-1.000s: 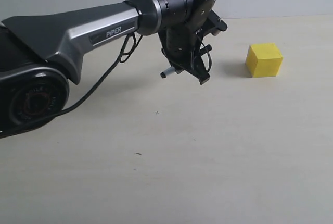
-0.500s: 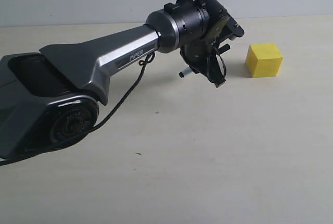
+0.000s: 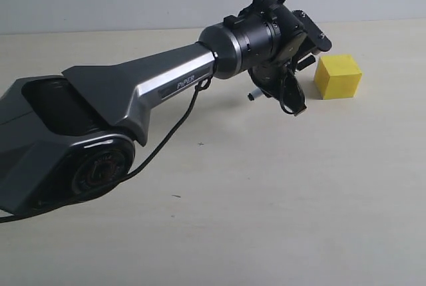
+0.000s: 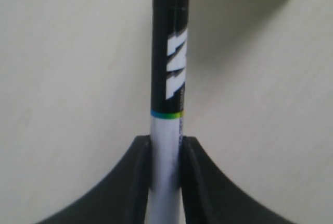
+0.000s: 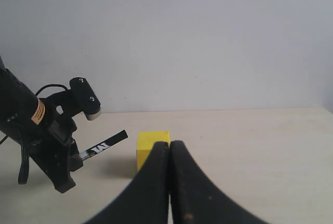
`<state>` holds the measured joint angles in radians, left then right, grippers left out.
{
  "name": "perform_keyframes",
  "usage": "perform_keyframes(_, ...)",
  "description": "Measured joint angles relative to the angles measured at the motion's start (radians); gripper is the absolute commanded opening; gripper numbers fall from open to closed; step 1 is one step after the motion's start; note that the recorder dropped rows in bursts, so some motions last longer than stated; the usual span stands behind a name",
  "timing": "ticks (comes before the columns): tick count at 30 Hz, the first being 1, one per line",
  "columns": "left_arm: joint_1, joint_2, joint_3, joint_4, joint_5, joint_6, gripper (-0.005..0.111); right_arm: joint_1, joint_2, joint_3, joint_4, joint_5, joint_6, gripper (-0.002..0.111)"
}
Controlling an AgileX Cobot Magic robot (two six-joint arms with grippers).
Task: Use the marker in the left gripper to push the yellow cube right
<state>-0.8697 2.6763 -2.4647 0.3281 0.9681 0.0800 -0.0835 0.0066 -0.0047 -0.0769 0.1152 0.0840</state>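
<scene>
The left gripper had its jaws clamped on the white barrel of the marker, so the black cap end jutted forward as a pushing tool. The yellow cube sat on the pale table, to the right of that gripper. The marker's cap pointed toward the cube's left face, close to it but apparently not touching. The right gripper hung apart, jaws pressed together and empty, likely to keep clear of the push.
</scene>
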Motion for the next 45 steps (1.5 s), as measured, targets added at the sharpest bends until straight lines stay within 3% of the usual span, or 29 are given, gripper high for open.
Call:
perform_keyframes(9, -0.004, 0.017, -0.012, 0.0, 0.005, -0.04, 0.0, 0.0, 0.0, 0.0, 0.0, 0.0, 0.0, 0.0)
perform_keyframes(13, -0.008, 0.009, -0.057, -0.019, 0.132, -0.054, 0.0, 0.0, 0.0, 0.0, 0.0, 0.0, 0.0, 0.0)
perform_keyframes(19, 0.04, -0.061, -0.044, -0.237, 0.237, -0.136, 0.0, 0.0, 0.0, 0.0, 0.0, 0.0, 0.0, 0.0)
perform_keyframes(24, 0.077, -0.176, 0.12, -0.265, 0.244, -0.261, 0.0, 0.0, 0.0, 0.0, 0.0, 0.0, 0.0, 0.0)
perform_keyframes(29, 0.075, -0.317, 0.427, -0.223, 0.236, -0.394, 0.0, 0.0, 0.0, 0.0, 0.0, 0.0, 0.0, 0.0)
perform_keyframes(37, 0.074, -0.575, 1.002, -0.224, -0.102, -0.656, 0.0, 0.0, 0.0, 0.0, 0.0, 0.0, 0.0, 0.0)
perform_keyframes(39, 0.074, -0.61, 1.078, -0.246, -0.149, -0.703, 0.0, 0.0, 0.0, 0.0, 0.0, 0.0, 0.0, 0.0)
perform_keyframes(45, 0.04, -0.613, 1.097, -0.291, -0.174, -0.779, 0.0, 0.0, 0.0, 0.0, 0.0, 0.0, 0.0, 0.0)
